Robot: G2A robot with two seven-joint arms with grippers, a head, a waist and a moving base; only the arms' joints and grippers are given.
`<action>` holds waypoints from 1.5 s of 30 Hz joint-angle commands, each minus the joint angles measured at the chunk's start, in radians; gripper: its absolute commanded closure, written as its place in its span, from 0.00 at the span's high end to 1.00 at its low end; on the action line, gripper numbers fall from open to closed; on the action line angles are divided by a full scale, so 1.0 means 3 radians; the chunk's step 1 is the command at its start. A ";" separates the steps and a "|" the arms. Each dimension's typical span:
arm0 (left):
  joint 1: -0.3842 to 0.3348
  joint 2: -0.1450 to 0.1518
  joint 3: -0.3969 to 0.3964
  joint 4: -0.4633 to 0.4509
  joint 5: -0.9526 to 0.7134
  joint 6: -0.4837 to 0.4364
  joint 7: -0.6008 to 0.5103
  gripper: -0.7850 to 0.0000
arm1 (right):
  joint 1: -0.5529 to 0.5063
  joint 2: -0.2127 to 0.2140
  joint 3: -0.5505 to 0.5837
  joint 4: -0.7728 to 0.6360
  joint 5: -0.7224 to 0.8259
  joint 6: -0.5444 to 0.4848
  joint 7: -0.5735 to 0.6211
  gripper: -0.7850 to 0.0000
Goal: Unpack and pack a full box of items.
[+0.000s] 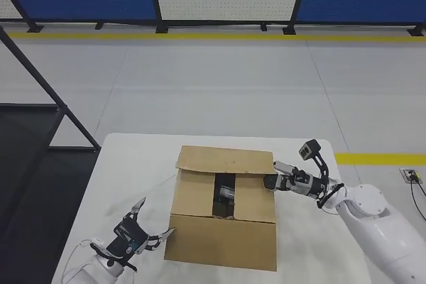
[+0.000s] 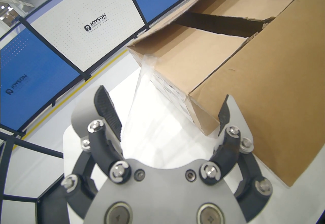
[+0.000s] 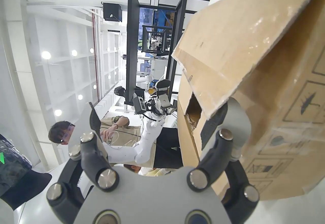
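Seen from above, the box [image 1: 224, 213] sits mid-tabletop [image 1: 128, 163], its flaps parted to a narrow dark gap with goods [image 1: 226, 199] inside. Unpacking looks barely begun, and all the packing is left. In the left wrist view, the left jaws are apart near the box's corner, with clear film [image 2: 152, 98] trailing from a flap. In the right wrist view, the right jaws are apart, one finger [image 3: 210, 128] at a raised flap's [image 3: 228, 44] edge.
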 commanded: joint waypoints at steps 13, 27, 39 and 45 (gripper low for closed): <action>0.0050 0.0017 -0.0042 0.0015 -0.0041 0.0048 0.0057 1.00 | 0.0567 -0.0254 -0.0186 0.0269 -0.0556 -0.0238 -0.0715 1.00; 0.0056 0.0033 -0.0089 0.0054 -0.0147 0.0036 0.0099 1.00 | 0.0577 -0.0298 -0.0235 0.0233 -0.0670 -0.0097 -0.0914 1.00; 0.0235 0.0053 -0.0331 0.0089 -0.0330 0.0103 0.0241 1.00 | 0.1057 -0.0705 -0.0681 0.0830 -0.0917 0.0320 -0.1808 1.00; 0.0336 0.0061 -0.0525 0.0164 -0.0485 0.0165 0.0301 1.00 | 0.1240 -0.0910 -0.0856 0.1333 -0.0882 0.0475 -0.1721 1.00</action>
